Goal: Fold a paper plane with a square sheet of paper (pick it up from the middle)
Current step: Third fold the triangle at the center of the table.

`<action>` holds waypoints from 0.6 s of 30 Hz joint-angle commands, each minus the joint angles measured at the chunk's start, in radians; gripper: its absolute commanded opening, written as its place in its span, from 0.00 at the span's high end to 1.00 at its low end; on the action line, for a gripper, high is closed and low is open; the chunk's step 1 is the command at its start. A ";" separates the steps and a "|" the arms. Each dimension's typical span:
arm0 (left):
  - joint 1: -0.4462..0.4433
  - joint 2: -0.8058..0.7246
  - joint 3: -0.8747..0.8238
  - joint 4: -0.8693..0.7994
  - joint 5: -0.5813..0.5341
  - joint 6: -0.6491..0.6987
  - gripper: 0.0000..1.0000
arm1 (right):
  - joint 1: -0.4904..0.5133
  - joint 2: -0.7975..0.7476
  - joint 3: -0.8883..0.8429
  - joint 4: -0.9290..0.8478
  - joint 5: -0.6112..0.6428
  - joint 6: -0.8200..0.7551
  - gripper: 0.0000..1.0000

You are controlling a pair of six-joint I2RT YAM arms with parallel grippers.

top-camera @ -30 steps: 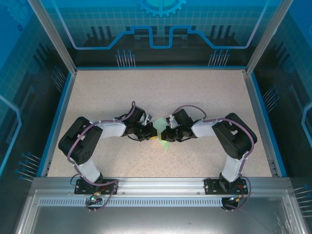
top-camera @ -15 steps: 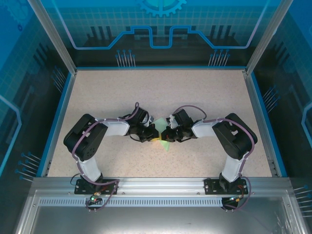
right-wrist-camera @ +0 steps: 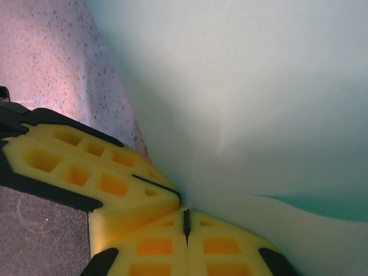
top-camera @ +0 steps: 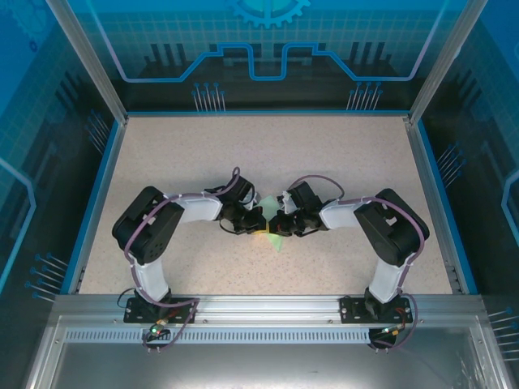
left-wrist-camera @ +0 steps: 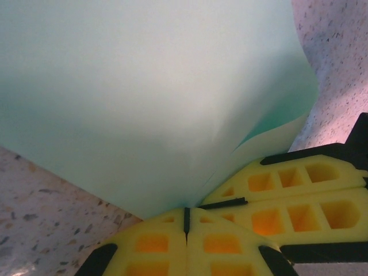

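Pale mint paper [left-wrist-camera: 144, 98], smooth and bowed, over speckled stone-look table [left-wrist-camera: 46, 195].

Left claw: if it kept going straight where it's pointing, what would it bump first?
Probably the right claw, whose yellow fingers sit against its tip. The left claw pinches the green paper, so that would get pushed too. Depth is unclear.

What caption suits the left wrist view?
The left gripper and right gripper, tips together, pinch the square sheet of paper; speckled table behind.
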 commanded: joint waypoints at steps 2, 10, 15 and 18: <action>-0.008 0.067 0.019 -0.103 -0.120 0.062 0.96 | 0.006 -0.026 -0.027 -0.083 0.017 -0.002 1.00; -0.010 0.093 0.043 -0.169 -0.192 0.101 0.96 | -0.018 -0.109 -0.059 -0.082 0.009 -0.004 1.00; -0.009 0.096 0.047 -0.168 -0.193 0.103 0.96 | -0.045 -0.170 -0.088 -0.112 0.008 -0.027 1.00; -0.009 0.098 0.054 -0.172 -0.194 0.106 0.96 | -0.068 -0.186 -0.100 -0.116 -0.006 -0.039 1.00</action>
